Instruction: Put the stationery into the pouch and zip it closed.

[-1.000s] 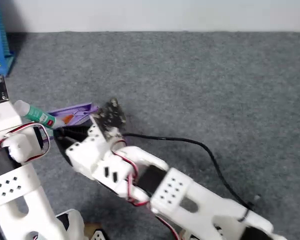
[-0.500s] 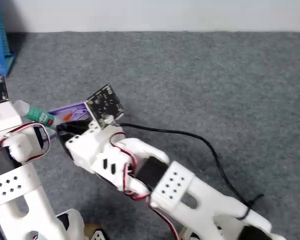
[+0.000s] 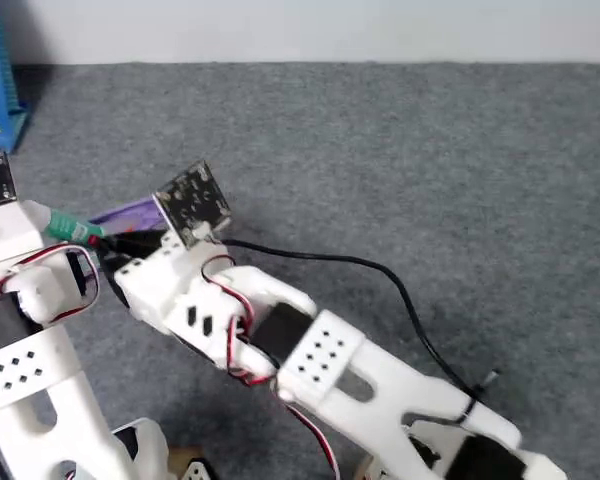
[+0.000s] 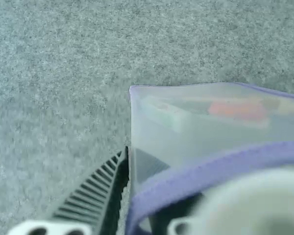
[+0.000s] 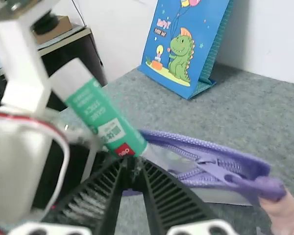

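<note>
- The pouch (image 4: 201, 132) had a purple zip edge. Its side was milky and see-through, and we saw something orange inside.
- The glue stick (image 5: 95, 115) had a green label, a white top and a red band at the bottom.
- The right gripper (image 5: 134, 169) was black with ridges like little stripes.
- The right arm (image 3: 330, 370) and the left arm (image 3: 30, 380) were white with rows of small dark holes. We saw red, white and black wires on them.
- The cable (image 3: 380, 275) was black.
- The carpet (image 3: 430, 140) was grey with tiny light and dark specks.
- The bag (image 5: 188, 44) was blue with a green dinosaur, balloons and little stars.
- The wall (image 3: 330, 30) was white.
</note>
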